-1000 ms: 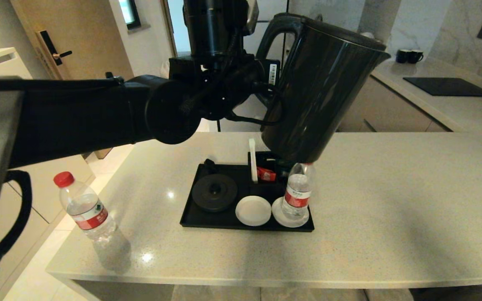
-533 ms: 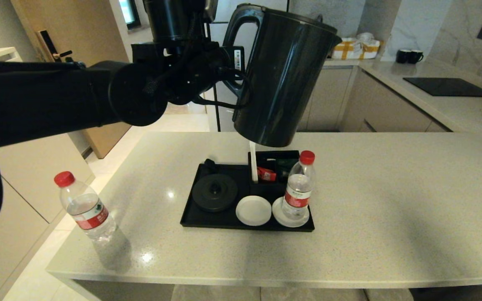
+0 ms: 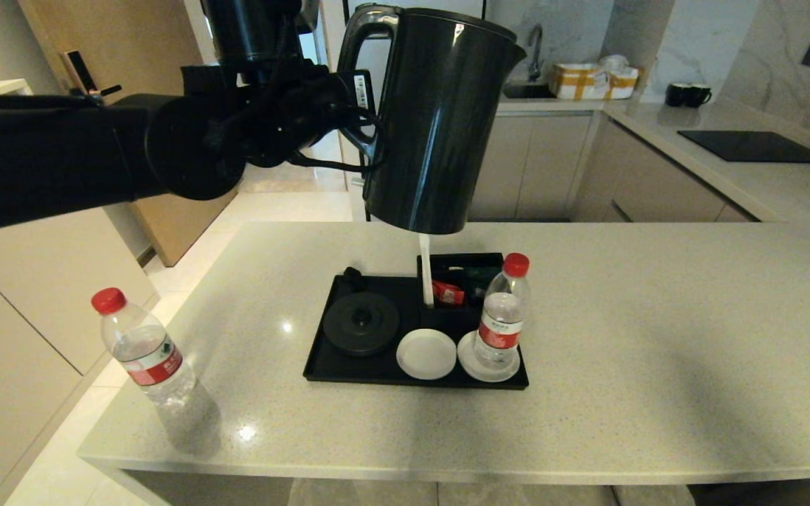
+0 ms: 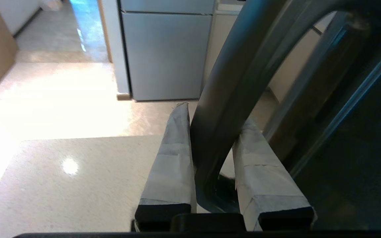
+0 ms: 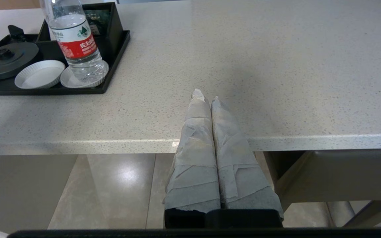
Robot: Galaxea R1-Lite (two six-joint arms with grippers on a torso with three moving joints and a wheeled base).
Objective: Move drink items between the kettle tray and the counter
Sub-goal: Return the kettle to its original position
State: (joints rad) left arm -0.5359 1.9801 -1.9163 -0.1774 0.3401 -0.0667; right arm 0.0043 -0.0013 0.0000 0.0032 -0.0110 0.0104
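Up high in the head view, the left gripper [image 3: 349, 105] carries the kettle [image 3: 436, 119] above the tray [image 3: 320, 369] and counter [image 3: 658, 337]. Left wrist view: fingers [image 4: 172, 158] clamp the kettle's handle [image 4: 227, 99]. Right wrist view: right gripper [image 5: 207, 99] pressed together at the counter's edge.

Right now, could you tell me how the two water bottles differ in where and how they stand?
The right bottle stands on a white coaster inside the kettle tray; the left bottle stands on the bare counter near its left front corner. The right bottle looks upright in the head view; the left bottle appears to lean. Both are clear, red-capped, with red-white labels.
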